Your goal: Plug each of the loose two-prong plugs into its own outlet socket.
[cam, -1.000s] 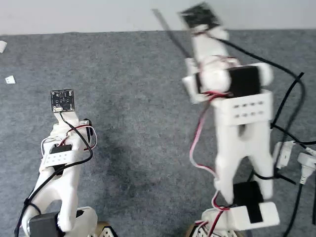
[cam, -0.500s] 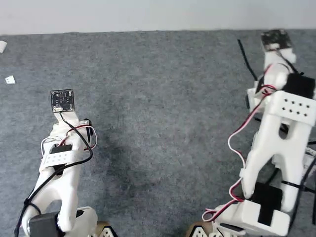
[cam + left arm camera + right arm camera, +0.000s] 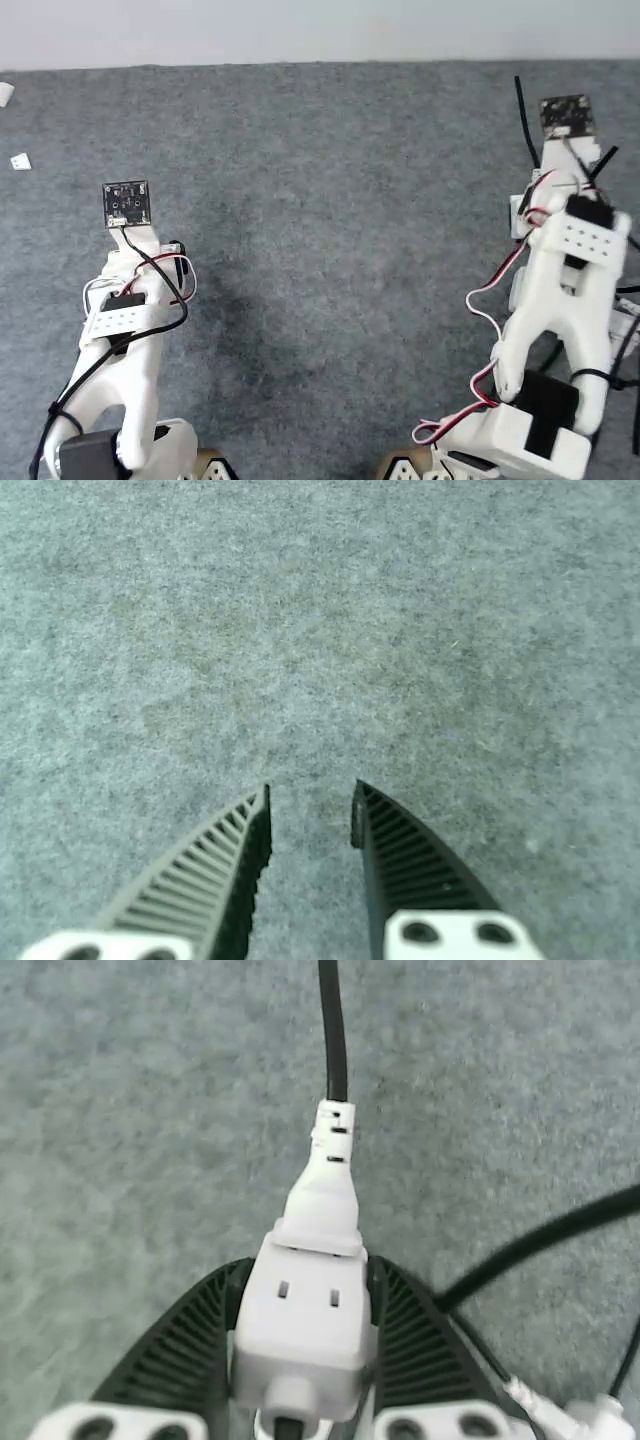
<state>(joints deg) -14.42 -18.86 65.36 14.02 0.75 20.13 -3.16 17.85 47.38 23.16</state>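
Right gripper [image 3: 305, 1272] clamped on the white socket [image 3: 300, 1325], jaws spread to its width and pressing both flanks, two slots bare on the upper face. Black cord [image 3: 331, 1020] running straight out of the socket's far end across the grey mat [image 3: 120, 1110]. Just beside the socket, on the wrist side, seemingly a loose white plug [image 3: 600, 1412], too close to the edge to be sure. Second cord [image 3: 545, 1245] passing between it and the socket. Left gripper [image 3: 311, 788] well apart from the socket, parted a little with nothing between the fingers, hanging over bare mat.

Judged as the step of setting down the socket, ready for a plug. To do it well:
- Hold the clamp square on the flanks to stop any twisting.
- Leave the slots uncovered.
- Mind the cord's pull, apt to swing the socket.
- Once the socket is down, bring the plug in line with the slots, prongs parallel.
- Push straight, never at an angle.
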